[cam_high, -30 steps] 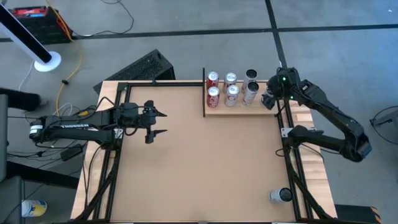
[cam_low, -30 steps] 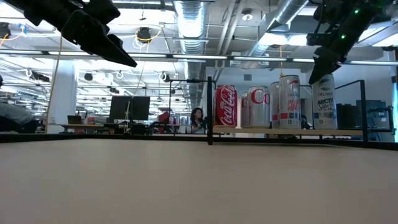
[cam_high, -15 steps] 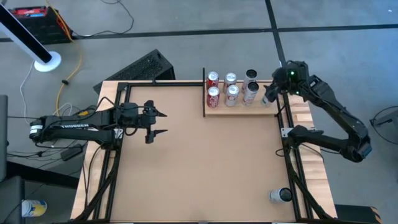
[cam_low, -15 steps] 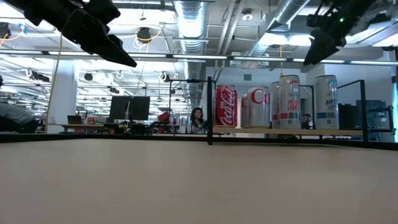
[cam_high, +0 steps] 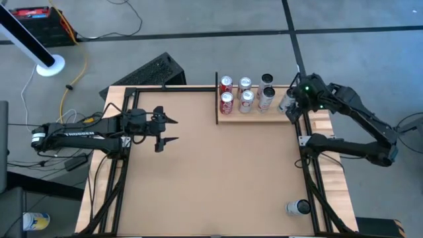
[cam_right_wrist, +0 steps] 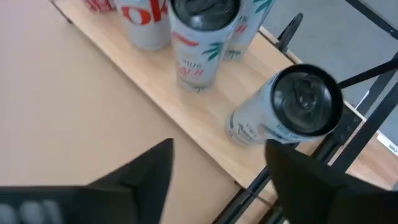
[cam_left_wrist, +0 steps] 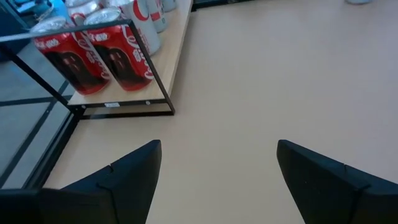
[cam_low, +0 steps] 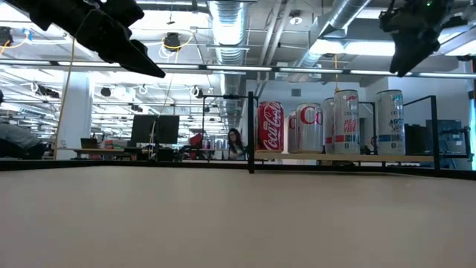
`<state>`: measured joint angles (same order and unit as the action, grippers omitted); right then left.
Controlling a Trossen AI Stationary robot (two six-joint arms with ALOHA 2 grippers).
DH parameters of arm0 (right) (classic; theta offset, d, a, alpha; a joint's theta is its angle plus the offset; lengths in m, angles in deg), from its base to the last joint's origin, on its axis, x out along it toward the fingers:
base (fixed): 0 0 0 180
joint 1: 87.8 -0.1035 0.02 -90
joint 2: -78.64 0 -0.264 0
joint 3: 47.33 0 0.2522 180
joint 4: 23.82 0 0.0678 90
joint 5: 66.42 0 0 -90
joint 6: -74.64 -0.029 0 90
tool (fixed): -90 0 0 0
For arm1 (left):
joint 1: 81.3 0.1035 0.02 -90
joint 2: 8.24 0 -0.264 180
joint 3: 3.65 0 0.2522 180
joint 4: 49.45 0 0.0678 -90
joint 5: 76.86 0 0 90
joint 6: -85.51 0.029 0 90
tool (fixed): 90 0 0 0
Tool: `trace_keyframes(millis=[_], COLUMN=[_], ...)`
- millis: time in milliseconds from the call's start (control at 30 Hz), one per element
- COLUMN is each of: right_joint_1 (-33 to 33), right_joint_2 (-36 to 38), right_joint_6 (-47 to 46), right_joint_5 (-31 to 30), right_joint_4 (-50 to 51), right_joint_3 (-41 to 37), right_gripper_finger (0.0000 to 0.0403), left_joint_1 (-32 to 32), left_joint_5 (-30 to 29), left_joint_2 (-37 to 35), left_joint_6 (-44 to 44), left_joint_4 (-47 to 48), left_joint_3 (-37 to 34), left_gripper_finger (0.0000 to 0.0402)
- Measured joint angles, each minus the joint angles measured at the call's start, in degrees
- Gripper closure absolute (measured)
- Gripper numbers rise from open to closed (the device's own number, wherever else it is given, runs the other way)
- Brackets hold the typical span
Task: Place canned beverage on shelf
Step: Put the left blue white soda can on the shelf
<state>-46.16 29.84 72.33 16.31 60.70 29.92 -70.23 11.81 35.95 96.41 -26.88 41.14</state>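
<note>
White can stands upright on shelf, at end far from black post, apart from other cans. My right claw released, has lifted clear and drawn back beside that end. Placement looks done. Left claw spread, idle, well away from shelf.

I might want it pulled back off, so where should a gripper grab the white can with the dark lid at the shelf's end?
Probably grip the white can around its round side wall, coming down from above. It stands upright, with the tall palm-print can close on one side and black frame bars behind it, so a level approach looks crowded.
</note>
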Motion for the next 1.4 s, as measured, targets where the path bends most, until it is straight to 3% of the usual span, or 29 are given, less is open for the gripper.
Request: trace_keyframes(millis=[133,300,333,633,1400], right_joint_1=[-2.22,-2.46,-2.44,0.7,7.31], right_joint_2=[0.0,-0.36,-0.67,-4.07,-12.48], right_joint_6=[-0.77,1.08,1.42,2.75,9.16], right_joint_5=[-2.37,-3.41,-3.43,-7.68,-7.89], right_joint_4=[0.86,1.01,1.21,-0.25,-7.61], right_joint_3=[0.0,0.0,-0.02,-4.36,-4.5], right_gripper_finger=[0.0223,0.0375,0.0385,0.0387,0.0385], left_joint_1=[0.0,0.0,0.0,0.0,0.0], left_joint_5=[0.02,0.02,0.04,0.07,0.04], left_joint_2=[0.02,0.02,0.02,0.02,0.02], left_joint_6=[0.0,-0.04,-0.04,0.35,1.09], left_joint_4=[-1.13,-1.11,-1.11,-1.06,-1.02], left_joint_3=[0.0,0.0,0.0,0.0,0.0], left_gripper_finger=[0.0098,0.0098,0.0098,0.0098,0.0098])
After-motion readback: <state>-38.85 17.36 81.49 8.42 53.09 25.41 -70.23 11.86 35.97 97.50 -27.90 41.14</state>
